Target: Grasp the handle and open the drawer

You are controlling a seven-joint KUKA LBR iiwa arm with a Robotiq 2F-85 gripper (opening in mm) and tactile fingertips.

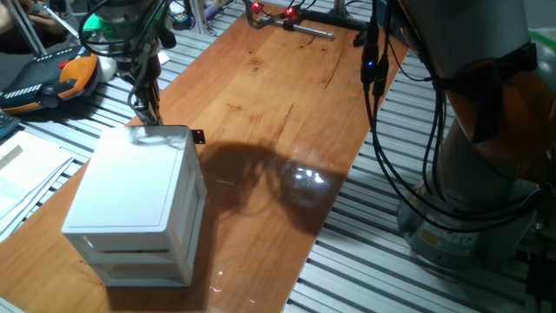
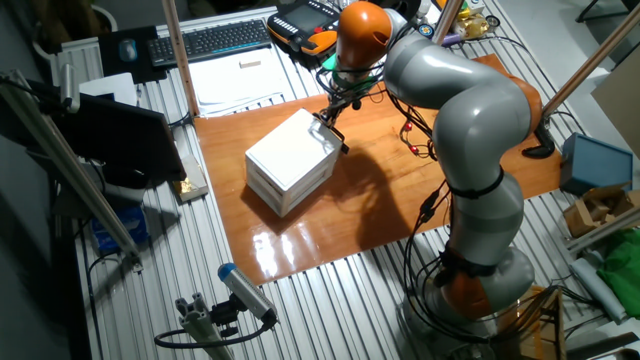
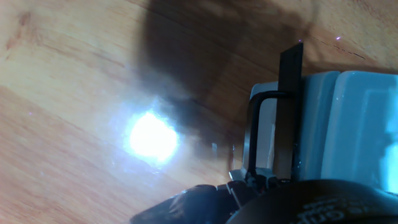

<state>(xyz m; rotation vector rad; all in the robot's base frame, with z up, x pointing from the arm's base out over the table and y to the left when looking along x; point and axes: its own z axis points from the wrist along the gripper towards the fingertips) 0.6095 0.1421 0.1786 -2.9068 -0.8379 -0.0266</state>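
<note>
The small white cabinet (image 1: pixel 130 196) stands on the wooden table, and its uppermost tray is the drawer (image 1: pixel 187 174). The handle (image 1: pixel 198 136) is a black bar along the cabinet's far side, its end showing at the far right top corner; it also shows in the other fixed view (image 2: pixel 344 150). My gripper (image 1: pixel 148 120) hangs over the cabinet's far top edge, gripping the handle. Its fingers (image 1: pixel 144 103) stand close together with the thin handle between them. In the hand view the black handle (image 3: pixel 290 112) lies against the pale cabinet (image 3: pixel 351 124). The handle is visible there.
The wooden table (image 1: pixel 287 130) reaches right of and beyond the cabinet, with a bright glare spot (image 1: pixel 306 176). A black bar with red lights (image 1: pixel 300 19) lies at the far edge. An orange-black device (image 1: pixel 52 78) and papers (image 1: pixel 22 174) lie to the left. Cables (image 1: pixel 378 104) hang at the right.
</note>
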